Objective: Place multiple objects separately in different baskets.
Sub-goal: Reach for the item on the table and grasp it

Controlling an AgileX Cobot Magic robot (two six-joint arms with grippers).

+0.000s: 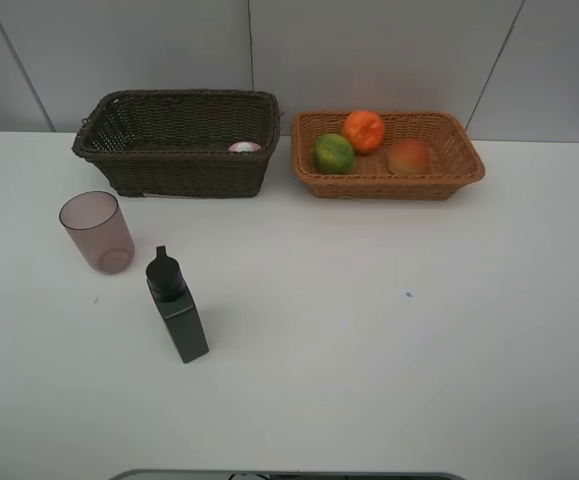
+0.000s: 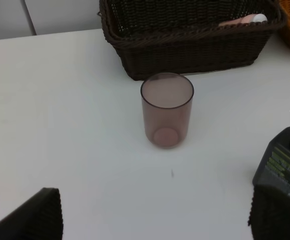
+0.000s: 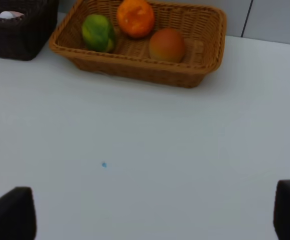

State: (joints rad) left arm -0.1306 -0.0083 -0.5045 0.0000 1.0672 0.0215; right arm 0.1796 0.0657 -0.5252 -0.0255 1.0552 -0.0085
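Both grippers are wide open w/ nothing in them. The left gripper (image 2: 155, 217) faces the pinkish cup (image 2: 167, 110); the right gripper (image 3: 150, 212) is over the desk (image 3: 160, 140).

The cup stands upright nr the desk's left edge, in front of the dark brown basket (image 1: 174, 150). The black square bottle (image 1: 177, 305) is near it, not touching.

We judge the cup light, stiff but thin-walled and smooth, so it can slip or tip. Better to take it across the wall at approx. mid-height, gently. The bottle's flat sides probably hold easier.

white table (image 1: 419, 380) | on it: dark basket (image 1: 179, 170), tan basket (image 1: 389, 185), cup (image 1: 97, 232), black bottle (image 1: 179, 315)
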